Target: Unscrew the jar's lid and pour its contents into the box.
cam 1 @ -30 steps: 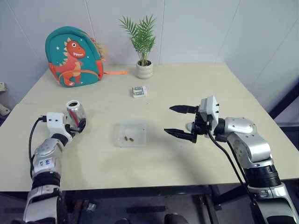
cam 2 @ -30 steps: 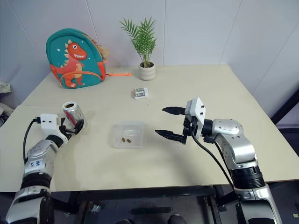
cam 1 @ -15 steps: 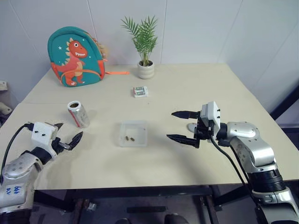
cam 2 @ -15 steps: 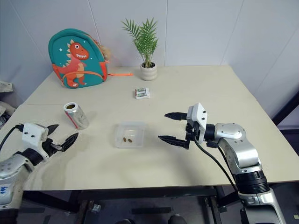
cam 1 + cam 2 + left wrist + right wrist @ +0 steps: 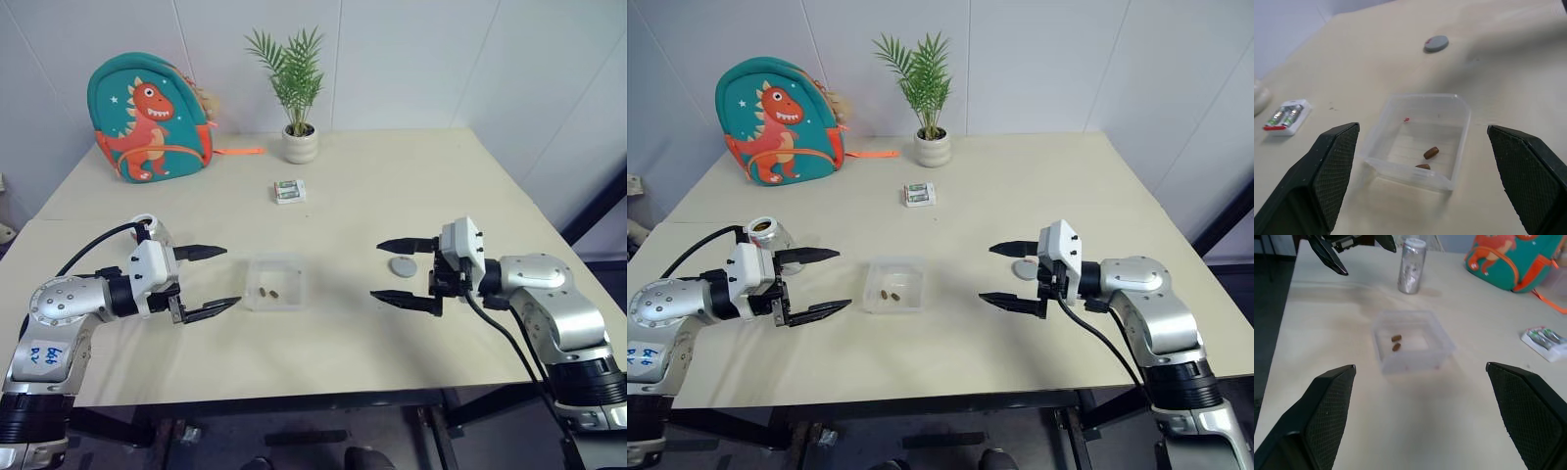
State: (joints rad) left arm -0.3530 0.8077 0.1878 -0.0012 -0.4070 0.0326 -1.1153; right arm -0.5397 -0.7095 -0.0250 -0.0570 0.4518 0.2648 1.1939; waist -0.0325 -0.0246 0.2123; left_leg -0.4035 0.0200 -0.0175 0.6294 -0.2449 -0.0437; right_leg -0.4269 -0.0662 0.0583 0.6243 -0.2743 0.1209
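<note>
The jar (image 5: 762, 231) stands upright and lidless on the table's left side, just behind my left gripper (image 5: 231, 276), which is open and points right toward the box (image 5: 275, 265). The box is a clear shallow tray in the middle of the table with two brown pieces, the contents (image 5: 268, 292), lying inside it. The grey lid (image 5: 402, 265) lies flat on the table right of the box. My right gripper (image 5: 376, 269) is open, level and pointing left at the box, its fingers above and in front of the lid. Neither gripper touches anything.
A teal dinosaur backpack (image 5: 147, 117) and a potted plant (image 5: 298, 144) stand at the table's far edge. A small white-and-green packet (image 5: 288, 192) lies behind the box. The table's front edge runs close under both arms.
My left gripper has let go of the jar, which now stands on the table, and swung right to face the box. My right gripper has drifted a little to the right.
</note>
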